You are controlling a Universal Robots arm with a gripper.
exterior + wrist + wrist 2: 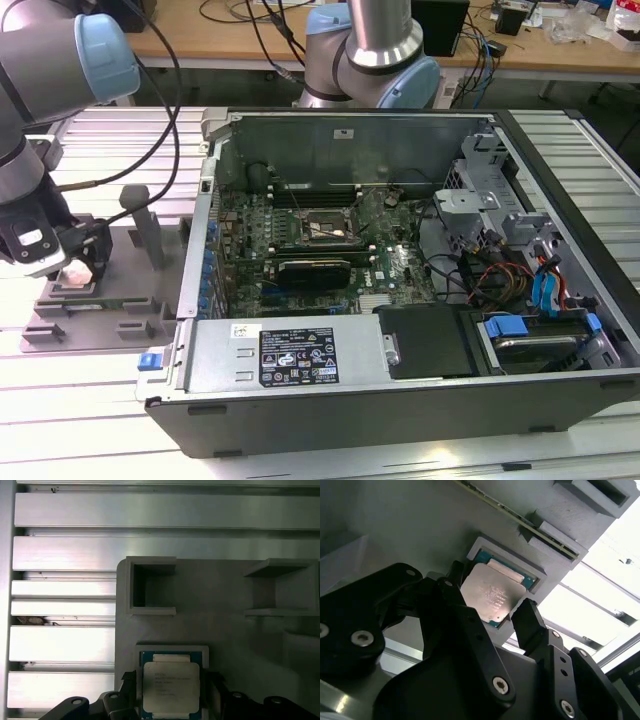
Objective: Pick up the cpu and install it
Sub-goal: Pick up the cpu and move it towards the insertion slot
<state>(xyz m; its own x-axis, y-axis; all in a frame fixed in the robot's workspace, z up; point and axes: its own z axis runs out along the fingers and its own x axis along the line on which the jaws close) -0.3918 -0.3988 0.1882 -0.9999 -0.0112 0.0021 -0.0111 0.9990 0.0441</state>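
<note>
— One step is in hand, I'd say: the pick-up. The gripper (72,262) hangs over the grey holder (100,305) at the exterior view's left, outside the case (400,400).

— And the cpu (171,685)?

— Flat in a square recess of the holder, metal top up, directly under the gripper. Both wrist views show it there.

— Gripped?

— Not by my reading. The jaws stand apart with the chip between them, one finger (526,616) on each side. In the first wrist view the fingers sit outside the recess rim. Nothing is lifted.

— Any contact at all?

— In the second wrist view one tip sits right by a corner of the chip. Whether it touches, I cannot tell.

— What does the next move call for?

— As a judgement: fingers low enough to catch the thin edges and an even close on opposite sides. Then a straight lift, so the chip clears the recess without tilting.

— The install?

— Not yet begun. The socket (322,228) inside the case lies well apart from the gripper, toward the exterior view's right.
</note>
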